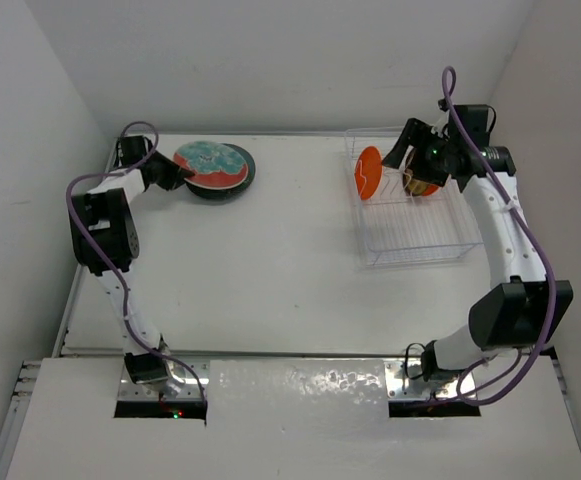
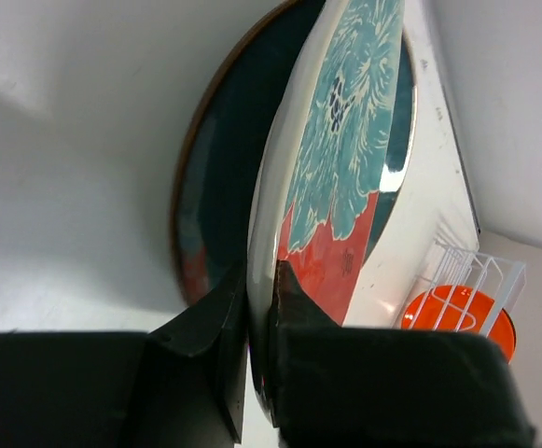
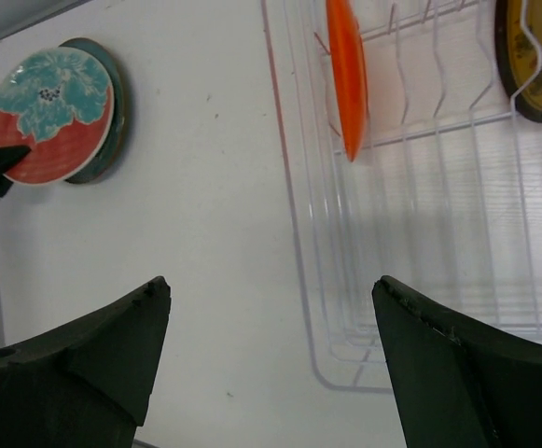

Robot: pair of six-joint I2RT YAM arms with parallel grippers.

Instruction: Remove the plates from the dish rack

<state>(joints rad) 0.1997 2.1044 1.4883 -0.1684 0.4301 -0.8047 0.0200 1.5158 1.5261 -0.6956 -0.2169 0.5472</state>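
Red plate (image 2: 345, 168) clamped in outstretched left gripper (image 2: 259, 280), right gripper (image 3: 271, 289) spread above dish rack (image 1: 415, 245)

Red plate (image 1: 211, 165) over teal plate (image 1: 246, 176); orange plate (image 1: 369, 172) upright in rack (image 1: 415, 256).

A white tabletop (image 1: 290, 270) filled the middle of the top view, closed in by plain white walls: a back wall (image 1: 290, 60) across the upper part of the frame, a left wall (image 1: 15, 200) and a right wall (image 1: 570, 90) slanting down the sides. A pale metal rail (image 1: 68, 315) ran along the tabletop's left edge. Across the bottom lay a white panel (image 1: 300, 430), with a glossy patch of reflected light (image 1: 320, 380) near its upper edge. The light was even, the shadows soft.
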